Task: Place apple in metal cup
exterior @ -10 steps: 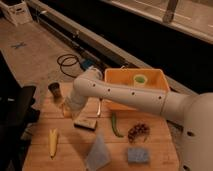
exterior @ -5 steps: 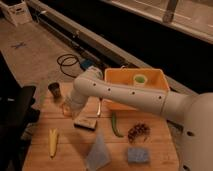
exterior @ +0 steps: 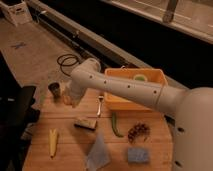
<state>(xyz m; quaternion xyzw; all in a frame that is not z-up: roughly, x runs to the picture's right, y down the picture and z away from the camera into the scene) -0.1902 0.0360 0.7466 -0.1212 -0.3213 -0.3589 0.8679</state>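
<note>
The small dark metal cup (exterior: 54, 90) stands upright near the far left corner of the wooden table (exterior: 70, 150). Just right of it my gripper (exterior: 69, 97) hangs at the end of the white arm that reaches in from the right. It is shut on the apple (exterior: 64, 97), of which only a yellow-orange patch shows beside the cup's rim. The apple is higher than the cup and is not inside it. The arm leaves most of the gripper's body in view.
A yellow bin (exterior: 150, 100) holding a light green cup (exterior: 140, 77) stands at the back right. On the table lie a corn cob (exterior: 52, 142), a green pepper (exterior: 116, 125), a utensil (exterior: 100, 105), a sponge block (exterior: 86, 122), a grey cloth (exterior: 97, 155), a blue sponge (exterior: 137, 155) and a brown cluster (exterior: 138, 132). A dark chair (exterior: 15, 115) stands at the left.
</note>
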